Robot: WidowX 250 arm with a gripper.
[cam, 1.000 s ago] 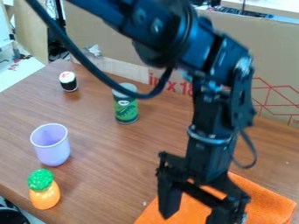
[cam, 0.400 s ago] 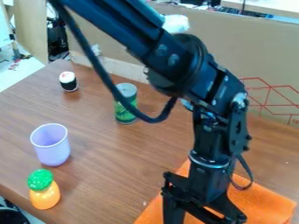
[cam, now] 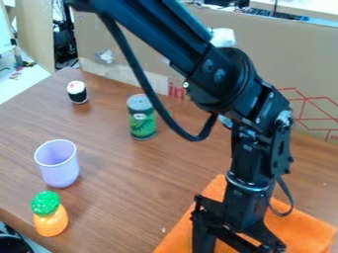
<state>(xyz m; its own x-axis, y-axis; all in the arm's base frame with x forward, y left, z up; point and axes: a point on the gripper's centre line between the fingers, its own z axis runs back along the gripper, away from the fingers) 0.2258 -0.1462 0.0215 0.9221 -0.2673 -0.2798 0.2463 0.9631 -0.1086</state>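
My tool (cam: 232, 222) hangs at the lower right of the camera view, over the orange cloth (cam: 302, 232). The bottom edge of the view cuts off its lower end, so I cannot tell whether it is open or closed, nor whether it touches the cloth. The cloth lies on the table (cam: 125, 197), partly hidden by the tool and cut off at the bottom.

Farther back stands a green can (cam: 141, 126) with a grey top; its front carries a small pale label mark and print. The arm's black cable (cam: 135, 62) overlaps the can's upper right edge. Behind the table, a cardboard panel (cam: 290, 54) bears large red lettering, mostly covered by the arm and cable, and a red line pattern at the right. A shiny whitish thing (cam: 223, 37) shows beside the upper arm, too blurred for me to name.

On the left I have a lilac cup (cam: 59, 170), upright, and just in front of it an orange pineapple toy (cam: 51, 222) with a green top. Near the table's far left corner is a small black-and-white piece (cam: 77, 93) with faint reddish marks on top. A dark round object (cam: 12, 244) is cut off at the bottom left corner.
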